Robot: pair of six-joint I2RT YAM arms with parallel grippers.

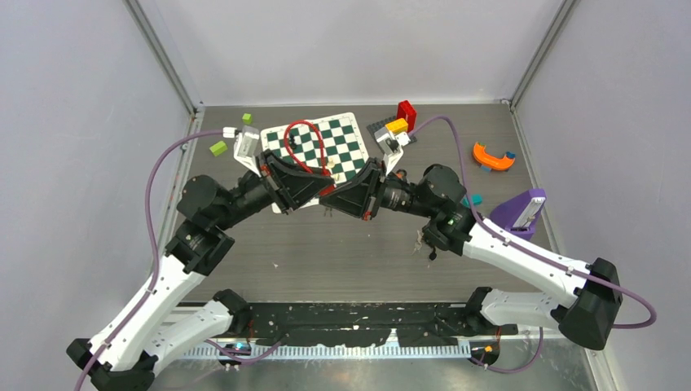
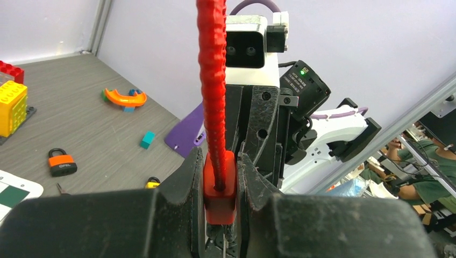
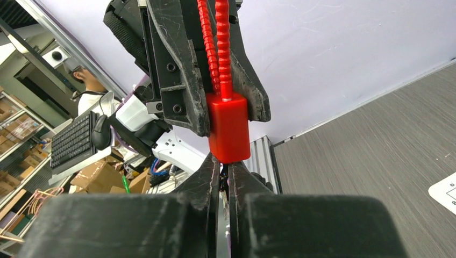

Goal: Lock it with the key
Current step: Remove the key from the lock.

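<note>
Nearest you in the right wrist view, your right gripper (image 3: 223, 172) has its fingers pressed together, their tips right under the bottom face of the lock body (image 3: 228, 126). Whether a key sits between them you cannot tell. The lock body is a small, smooth, bright red block with rounded corners, held upright above the table (image 1: 342, 261) at mid-table where your two arms meet. Your left gripper (image 2: 221, 177) is clamped on it, one black finger against each side. From its top rises a ribbed red cable (image 2: 211, 80), and the top view shows it curving into a loop over the green-and-white checkered mat (image 1: 346, 151). Farther off in the left wrist view, an orange padlock (image 2: 62, 163) lies on the table, well apart from the grippers.
</note>
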